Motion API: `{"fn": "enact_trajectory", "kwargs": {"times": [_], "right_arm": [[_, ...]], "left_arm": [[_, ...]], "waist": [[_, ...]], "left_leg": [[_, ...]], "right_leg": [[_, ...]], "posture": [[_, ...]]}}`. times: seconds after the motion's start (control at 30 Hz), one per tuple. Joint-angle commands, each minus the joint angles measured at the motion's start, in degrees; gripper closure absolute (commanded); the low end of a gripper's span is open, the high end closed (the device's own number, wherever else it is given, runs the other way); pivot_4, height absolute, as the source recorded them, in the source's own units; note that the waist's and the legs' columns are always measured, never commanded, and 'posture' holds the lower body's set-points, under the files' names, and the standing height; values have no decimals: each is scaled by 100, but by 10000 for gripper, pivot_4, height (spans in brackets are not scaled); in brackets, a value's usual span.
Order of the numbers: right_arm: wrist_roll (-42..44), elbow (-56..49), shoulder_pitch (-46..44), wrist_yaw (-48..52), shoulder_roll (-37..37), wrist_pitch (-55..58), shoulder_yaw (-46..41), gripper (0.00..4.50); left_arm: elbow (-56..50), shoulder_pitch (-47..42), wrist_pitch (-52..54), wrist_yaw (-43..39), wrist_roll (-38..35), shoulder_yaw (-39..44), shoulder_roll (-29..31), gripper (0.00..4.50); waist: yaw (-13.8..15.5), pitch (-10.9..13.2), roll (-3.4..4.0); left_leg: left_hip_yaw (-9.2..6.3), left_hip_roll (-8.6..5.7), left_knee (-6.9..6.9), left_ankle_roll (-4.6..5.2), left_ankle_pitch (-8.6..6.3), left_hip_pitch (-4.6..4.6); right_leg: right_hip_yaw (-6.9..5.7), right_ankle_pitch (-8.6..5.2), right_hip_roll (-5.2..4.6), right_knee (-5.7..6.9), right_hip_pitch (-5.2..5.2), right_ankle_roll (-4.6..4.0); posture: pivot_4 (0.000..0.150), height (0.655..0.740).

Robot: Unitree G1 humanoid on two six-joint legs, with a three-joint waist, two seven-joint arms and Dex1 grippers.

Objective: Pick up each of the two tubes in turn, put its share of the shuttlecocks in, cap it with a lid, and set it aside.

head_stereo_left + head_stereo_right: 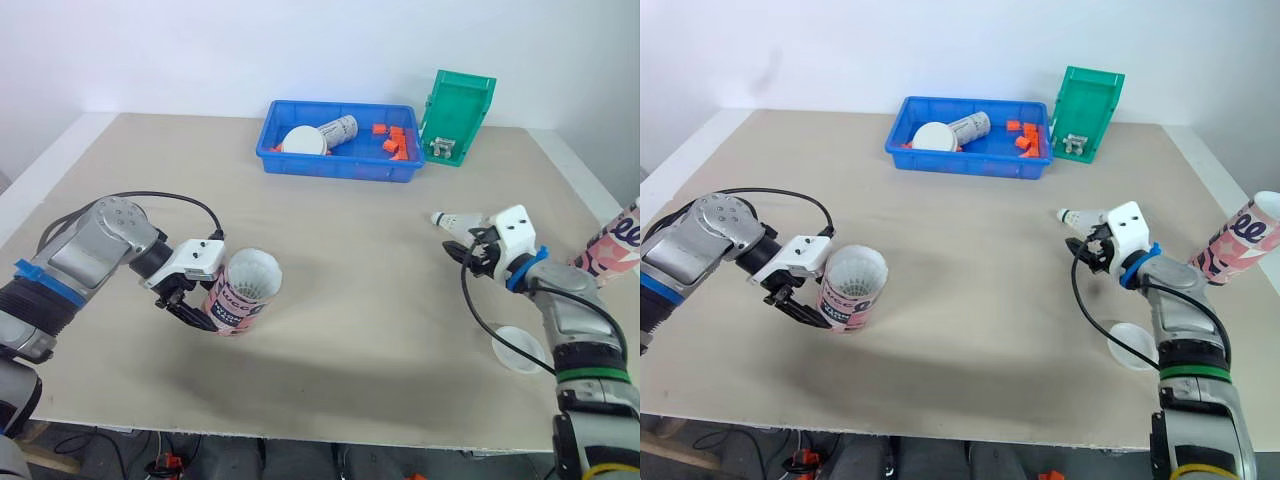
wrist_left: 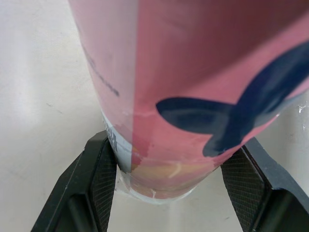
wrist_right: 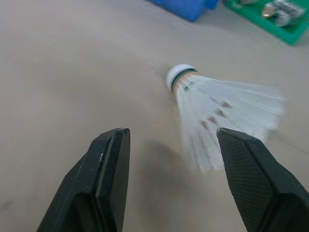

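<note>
the left gripper is clamped on the lower end of a pink tube, one finger on each side of its base. it holds the tube tilted, mouth up and away from the wrist. white feathers show at the open mouth, so i judge that at least part of its share is in. no lid is on it yet.

the right gripper has its fingers spread apart, holding nothing. a loose shuttlecock lies on the table just ahead of its fingertips, cork end pointing away, roughly in line with the gap between them. this one is not yet picked up.

a clear lid lies flat behind that gripper, beside its forearm, untouched. the other tube stands leaning out past the same arm's outer side. it looks already capped. i cannot tell whether it is filled.

far ahead of both grippers sit a blue tray and a green bin.

by my reading the held tube is mid-filling. left to do: the last shuttlecock, the cap, setting the tube aside.
</note>
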Motion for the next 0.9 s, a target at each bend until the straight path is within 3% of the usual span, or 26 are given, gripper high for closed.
{"fn": "enact_trajectory", "kwargs": {"times": [0.03,0.1,0.33,0.57,0.77,0.9], "right_arm": [[-240,862,-632,-53,56,-486,137,13783],[-287,1344,-977,-75,121,-666,168,13783],[-165,1549,-1096,361,58,-1053,64,44204],[265,-81,-456,852,-166,-947,-151,44204],[995,-3471,-85,1865,-407,-23,415,44204],[1599,-5144,-562,2571,-191,375,1262,44204]], "left_arm": [[-41,-39,-13,9,46,105,77,16180],[-67,-29,-4,9,45,119,97,16180],[-180,49,48,9,28,201,179,16180],[-211,99,50,9,54,237,191,16180],[-145,33,9,9,64,164,140,16180],[-93,-15,-12,9,69,121,101,16180]], "waist": [[0,0,0],[-5,1,1],[-2,1,1],[1,3,3],[-19,10,18],[-5,11,18]], "left_leg": [[-1,-1,0,0,0,0],[-2,-1,-2,0,0,-1],[-6,-2,-7,0,0,-1],[-8,-2,-10,0,-1,-2],[-10,2,-10,0,0,2],[-14,10,-9,0,0,4]], "right_leg": [[0,1,0,0,1,8],[0,6,0,0,0,18],[-2,4,0,0,0,21],[-3,2,1,0,0,22],[-3,5,5,6,-2,20],[-9,1,11,5,0,8]], "posture": [[1500,7038],[1500,7038],[1500,7038],[1500,7038],[1500,7038],[1500,7038]]}}
